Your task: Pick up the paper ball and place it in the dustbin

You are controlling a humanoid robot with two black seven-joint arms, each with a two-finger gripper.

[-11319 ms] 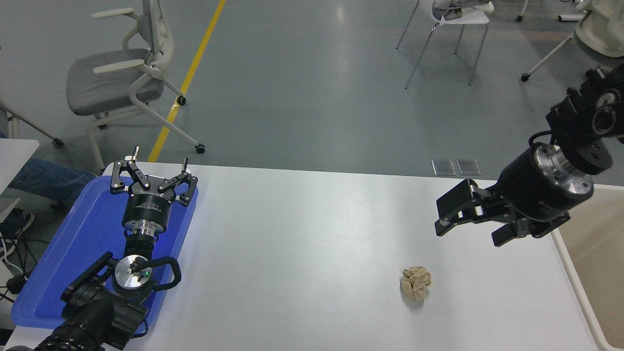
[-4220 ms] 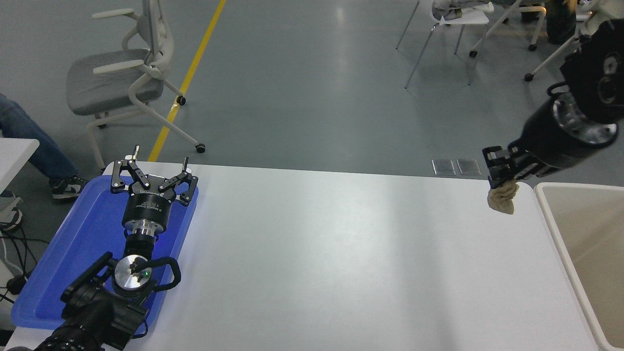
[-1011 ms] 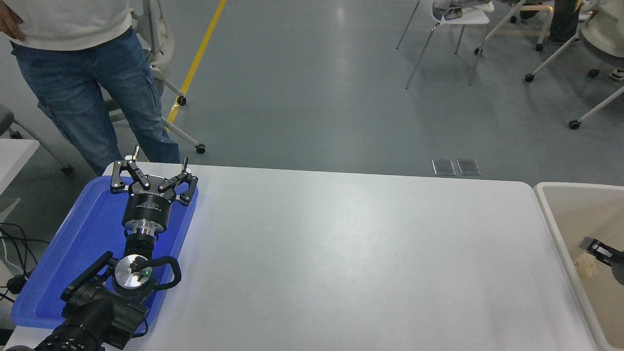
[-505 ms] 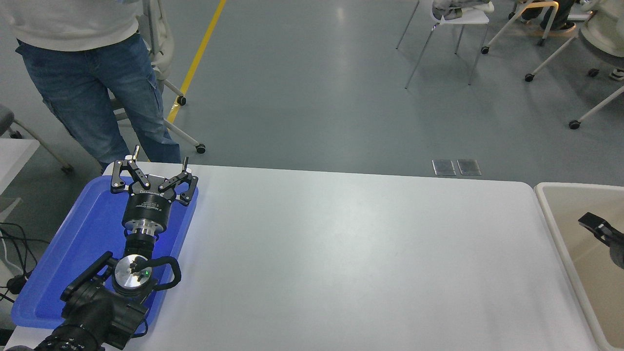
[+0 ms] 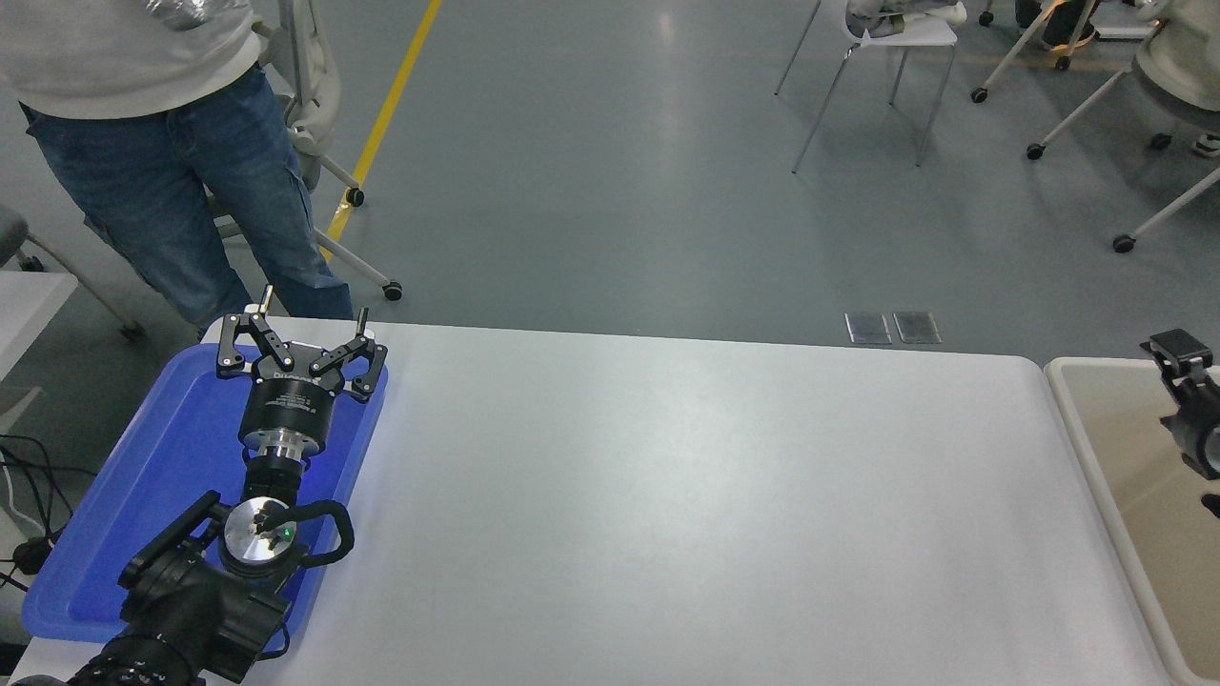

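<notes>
My right claw (image 5: pixel 1189 400) hangs above the dustbin (image 5: pixel 1066 376), mostly cut off at the frame edge; cannot tell if it is parted or closed. Paper ball not visible: presumably inside the bin, unconfirmed. Left claw (image 5: pixel 298 345) parked, spread wide, over the blue tray (image 5: pixel 143 476).

The right tool (image 5: pixel 1191 400) is showing only as a sliver at the picture's right edge, over the dustbin (image 5: pixel 1077 419); most of it is lying outside the frame, so how its jaws are standing cannot be told. The dustbin itself is being cut off by the right and bottom edges, leaving much of its inside unseen. The person (image 5: pixel 152 143) at the far left is being cropped at the chest by the top edge. The blue tray (image 5: pixel 143 476) is running partly under the left arm.
</notes>
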